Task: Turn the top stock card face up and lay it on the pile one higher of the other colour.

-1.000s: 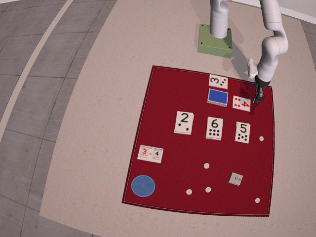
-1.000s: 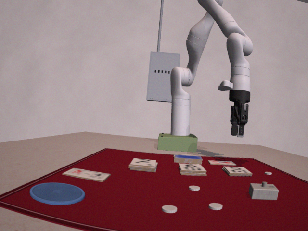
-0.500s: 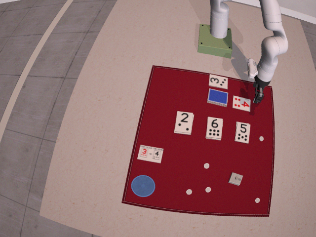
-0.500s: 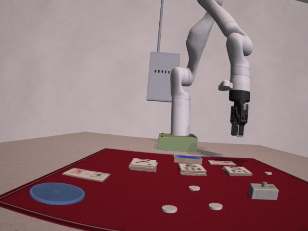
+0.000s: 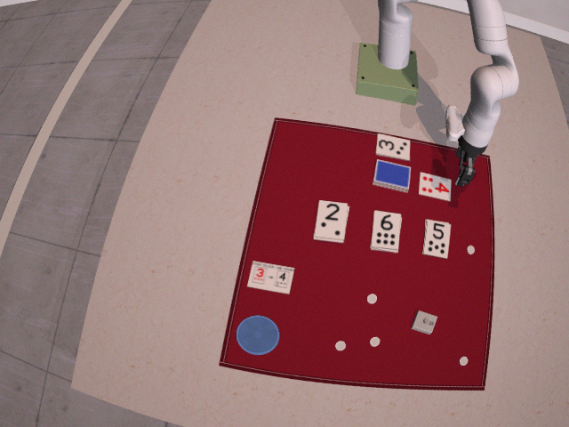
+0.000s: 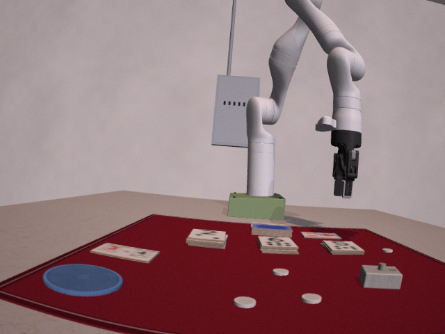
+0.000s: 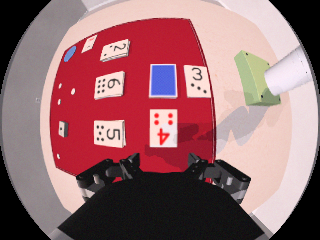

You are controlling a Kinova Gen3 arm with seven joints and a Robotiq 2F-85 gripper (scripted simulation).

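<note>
Red felt covers the tabletop [image 5: 151, 257], where the face-up red 4 card [image 5: 435, 186] lies at nine o'clock of the raised, wide-open, empty claw [image 5: 463, 180].

a beige table [image 5: 183, 151] carries a red mat [image 5: 293, 183] and the arm's green base block [image 5: 364, 87], the mat lying flat just in front of the block.

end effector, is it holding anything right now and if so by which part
Nothing is held. The end effector hangs open above the mat, and the red 4 card lies flat on the mat below it, untouched.
</note>
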